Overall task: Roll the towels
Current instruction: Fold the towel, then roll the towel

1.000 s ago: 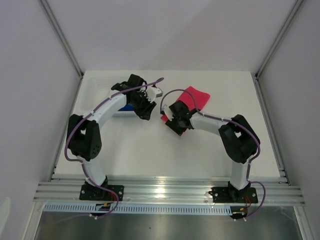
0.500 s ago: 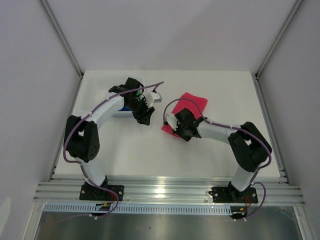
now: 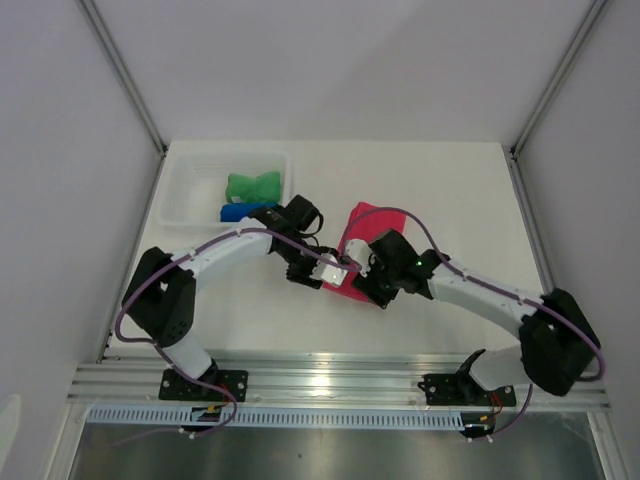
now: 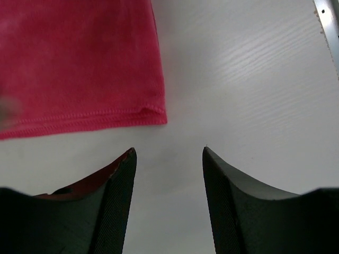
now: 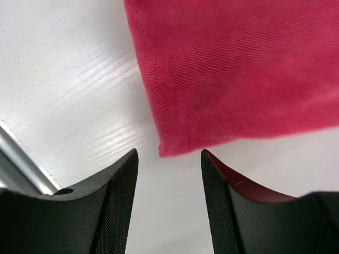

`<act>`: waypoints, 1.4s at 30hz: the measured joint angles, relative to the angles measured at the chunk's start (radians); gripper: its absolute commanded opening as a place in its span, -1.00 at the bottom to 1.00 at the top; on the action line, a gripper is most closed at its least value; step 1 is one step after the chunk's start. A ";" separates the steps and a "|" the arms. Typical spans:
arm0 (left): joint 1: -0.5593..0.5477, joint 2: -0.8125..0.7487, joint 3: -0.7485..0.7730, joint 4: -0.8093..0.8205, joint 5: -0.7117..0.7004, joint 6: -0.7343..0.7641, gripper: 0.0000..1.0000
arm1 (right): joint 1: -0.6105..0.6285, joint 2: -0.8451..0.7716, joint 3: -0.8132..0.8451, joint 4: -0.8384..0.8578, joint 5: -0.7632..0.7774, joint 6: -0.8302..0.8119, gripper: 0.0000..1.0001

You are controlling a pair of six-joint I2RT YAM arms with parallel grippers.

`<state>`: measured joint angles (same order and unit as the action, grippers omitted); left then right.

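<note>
Lying flat on the tabletop [image 3: 450, 190], the pink towel [image 3: 372, 222] is bracketed at its near hem by the left tool [image 4: 168, 152] and the right tool [image 5: 168, 153], both seen parted and empty, each with a hem corner just ahead, the right's judged nearer.

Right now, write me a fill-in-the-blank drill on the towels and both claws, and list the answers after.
The bunched green cloth towel and the royal blue cloth towel lie inside the white plastic ____.
The flat pink cloth towel lies on the white ____.
The left claw and the right claw, each near a pink corner, stand ____ and hold nothing.
Missing words: basket; table; open.
</note>
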<state>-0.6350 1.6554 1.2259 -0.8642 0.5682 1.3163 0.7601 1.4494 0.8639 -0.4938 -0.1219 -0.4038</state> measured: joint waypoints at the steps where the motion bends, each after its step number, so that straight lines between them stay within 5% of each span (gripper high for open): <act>1: -0.021 0.000 0.000 0.011 -0.002 0.024 0.15 | -0.002 -0.047 -0.005 -0.003 0.001 0.027 0.10; 9: -0.116 0.006 -0.056 0.095 -0.029 0.212 0.31 | -0.051 -0.422 -0.125 0.048 -0.081 0.318 0.16; 16: -0.124 0.116 -0.070 0.155 -0.085 0.283 0.29 | -0.397 -0.431 -0.191 0.058 -0.129 0.620 0.08; 23: -0.124 0.172 -0.066 0.216 -0.150 0.282 0.11 | -0.444 -0.425 -0.235 0.068 -0.177 0.738 0.04; 28: -0.124 0.183 -0.067 0.261 -0.200 0.277 -0.27 | -0.444 -0.425 -0.243 0.102 -0.237 0.743 0.05; 34: -0.124 0.195 -0.066 0.283 -0.236 0.254 -0.98 | -0.446 -0.435 -0.244 0.143 -0.317 0.678 0.10; 42: -0.110 0.251 0.070 0.172 -0.192 0.050 -0.99 | -0.461 -0.460 -0.216 0.190 -0.423 0.298 0.13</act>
<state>-0.7452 1.9060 1.2961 -0.6922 0.3759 1.3666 0.2993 0.9894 0.6476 -0.3035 -0.5453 -0.1059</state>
